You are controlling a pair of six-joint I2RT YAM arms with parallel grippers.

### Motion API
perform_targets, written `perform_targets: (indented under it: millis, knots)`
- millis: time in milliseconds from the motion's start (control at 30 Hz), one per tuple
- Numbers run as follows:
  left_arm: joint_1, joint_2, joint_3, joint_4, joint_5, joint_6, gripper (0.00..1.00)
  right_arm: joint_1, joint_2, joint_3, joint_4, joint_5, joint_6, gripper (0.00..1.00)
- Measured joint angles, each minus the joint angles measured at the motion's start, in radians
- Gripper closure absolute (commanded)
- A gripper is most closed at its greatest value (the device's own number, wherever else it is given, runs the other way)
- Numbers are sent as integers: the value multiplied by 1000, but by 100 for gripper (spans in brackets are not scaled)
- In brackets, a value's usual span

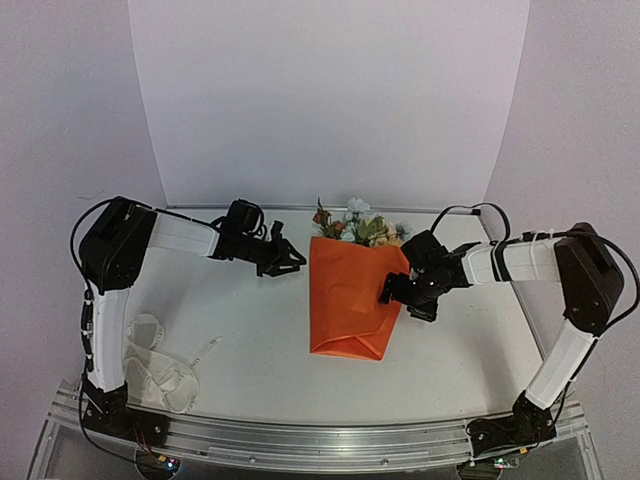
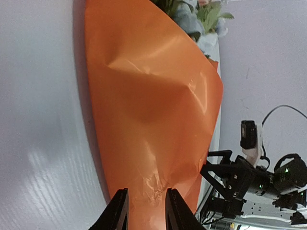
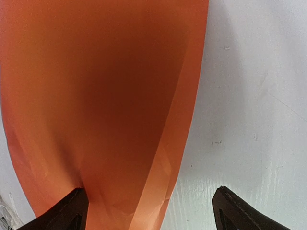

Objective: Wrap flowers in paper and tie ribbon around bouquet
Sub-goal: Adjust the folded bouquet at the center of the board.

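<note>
The bouquet lies mid-table. Its orange paper (image 1: 345, 300) is folded into a taper, and the flowers (image 1: 358, 226) poke out at the far end, also seen as flowers (image 2: 201, 17) in the left wrist view. My left gripper (image 1: 292, 262) is at the wrap's upper left edge. In its wrist view the left gripper (image 2: 146, 211) stands narrowly open over a crumpled patch of paper (image 2: 153, 96). My right gripper (image 1: 396, 292) is at the wrap's right edge. In its own view the right gripper (image 3: 151, 208) is wide open, with the paper (image 3: 105, 96) by its left finger. The ribbon (image 1: 165, 368) lies loose at the near left.
A white backdrop (image 1: 330, 100) closes the back of the table. The aluminium rail (image 1: 320, 435) with both arm bases runs along the near edge. The right arm's black gripper (image 2: 228, 177) shows beyond the paper in the left wrist view.
</note>
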Motion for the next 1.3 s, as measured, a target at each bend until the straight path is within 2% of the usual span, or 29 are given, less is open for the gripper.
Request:
perform_targets:
  millis: [100,300,467,633,733,867,967,1033,1100,1300]
  knots:
    - [-46,0,0,-1,42,8,77,-17,32,0,30,-19,8,21]
    - [-135,-1,-17,1,102,11,80,-32,72,0,100,-55,22,58]
    - [-156,-1,-48,-13,134,10,81,-33,106,7,135,-94,22,74]
    - [-164,3,-48,-15,165,-3,81,-29,159,55,153,-146,8,73]
    - [-172,15,-48,-15,178,-14,82,-22,182,88,165,-164,-10,64]
    - [-181,39,-68,0,182,-52,83,-17,185,106,162,-164,-33,45]
    - [-186,59,-93,12,180,-82,83,-17,179,106,145,-158,-42,39]
    - [-186,68,-106,21,182,-96,83,-16,154,92,132,-154,-38,43]
    - [-187,68,-106,29,181,-104,83,-14,114,68,120,-154,-31,52]
    - [-193,68,-105,37,171,-114,83,-1,4,25,121,-166,19,69]
